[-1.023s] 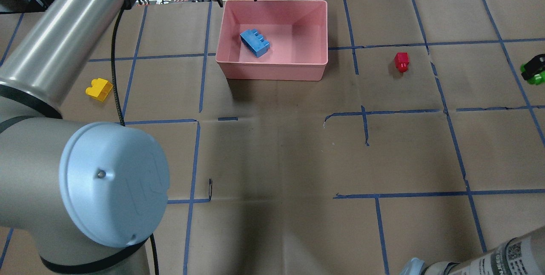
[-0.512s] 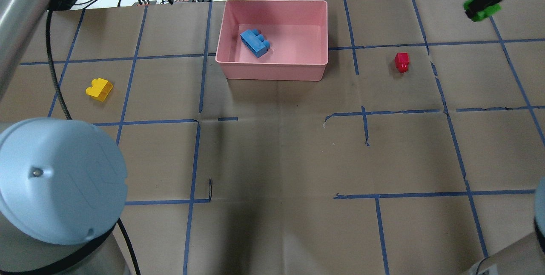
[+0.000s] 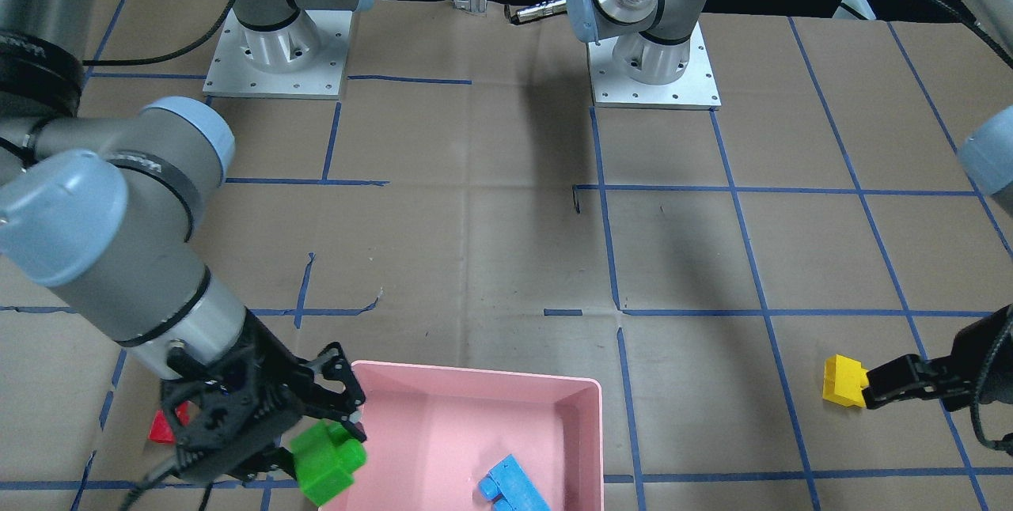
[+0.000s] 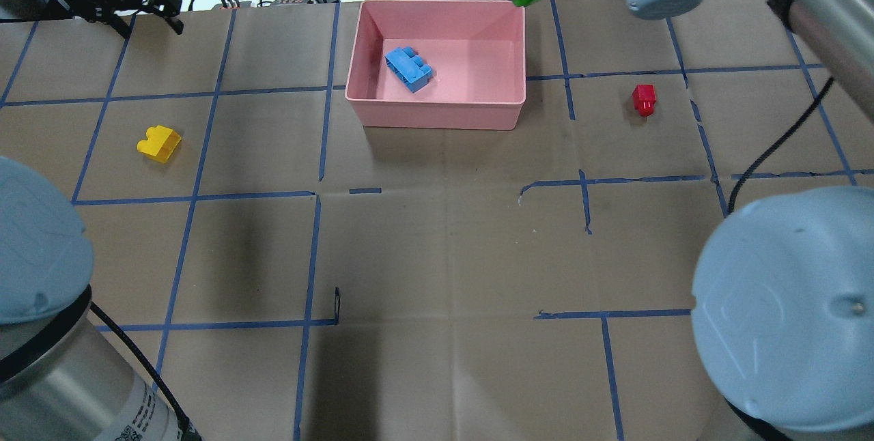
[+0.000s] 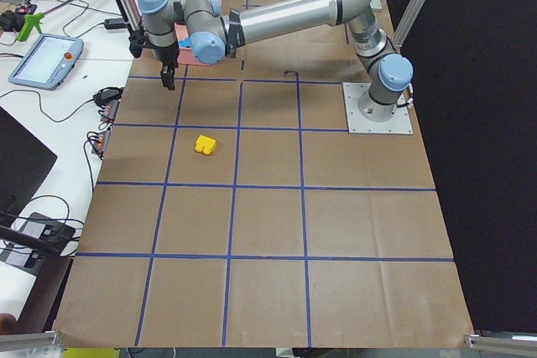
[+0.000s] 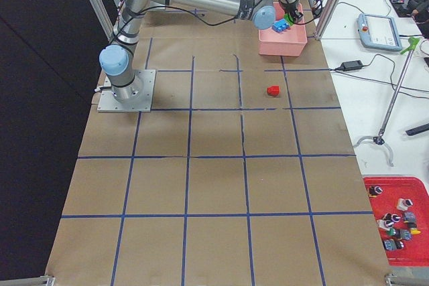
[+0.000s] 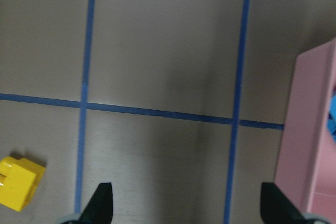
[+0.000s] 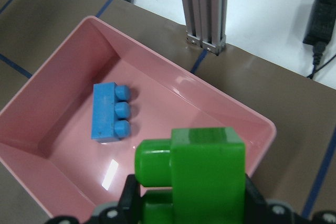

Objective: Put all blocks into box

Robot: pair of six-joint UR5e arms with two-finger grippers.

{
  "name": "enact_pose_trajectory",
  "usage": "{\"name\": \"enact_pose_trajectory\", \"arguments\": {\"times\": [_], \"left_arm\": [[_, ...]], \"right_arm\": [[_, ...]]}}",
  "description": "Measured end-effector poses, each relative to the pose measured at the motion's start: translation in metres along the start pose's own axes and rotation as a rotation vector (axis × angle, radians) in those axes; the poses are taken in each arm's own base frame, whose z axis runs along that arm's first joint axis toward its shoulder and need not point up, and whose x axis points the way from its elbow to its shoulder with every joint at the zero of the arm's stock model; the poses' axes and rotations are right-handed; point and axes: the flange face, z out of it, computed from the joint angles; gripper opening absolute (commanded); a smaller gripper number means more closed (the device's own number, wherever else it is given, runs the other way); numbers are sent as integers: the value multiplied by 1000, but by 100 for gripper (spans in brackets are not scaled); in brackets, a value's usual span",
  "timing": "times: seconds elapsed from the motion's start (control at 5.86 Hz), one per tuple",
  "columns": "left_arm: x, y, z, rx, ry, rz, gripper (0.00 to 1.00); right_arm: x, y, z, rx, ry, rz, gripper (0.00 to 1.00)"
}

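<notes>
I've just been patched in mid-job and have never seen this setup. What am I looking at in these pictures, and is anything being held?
Two robot arms are bolted to a paper-covered table, and each ends in a two-finger hand. Two pictures look down on the table, one from behind the robot and one facing it. Two look along the table from either end, and two come from cameras on the wrists.

The job is to put toy blocks into the pink box. The blue block lies inside it. The right hand grips the green block, raised by one corner of the box and not released. The red block and yellow block lie on the table outside the box. The left hand is open and empty above the table, with the yellow block at the edge of its wrist view.
</notes>
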Motion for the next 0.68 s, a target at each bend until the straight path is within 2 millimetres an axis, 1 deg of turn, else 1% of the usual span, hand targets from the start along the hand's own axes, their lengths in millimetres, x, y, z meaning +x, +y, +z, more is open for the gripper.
{"name": "enact_pose_trajectory", "arguments": {"times": [0.17, 0.34, 0.51, 0.68], "left_arm": [[-33, 14, 17, -23, 11, 135, 100], [-43, 21, 36, -43, 27, 251, 100], [-46, 24, 62, -35, 23, 334, 100], [-47, 27, 96, -6, -1, 378, 100]], "right_arm": [[-19, -15, 32, -3, -18, -6, 8], [-29, -20, 51, -11, -30, -12, 98], [-34, -22, 59, -12, -36, -18, 100], [-37, -23, 61, -8, -37, -26, 100]]}}
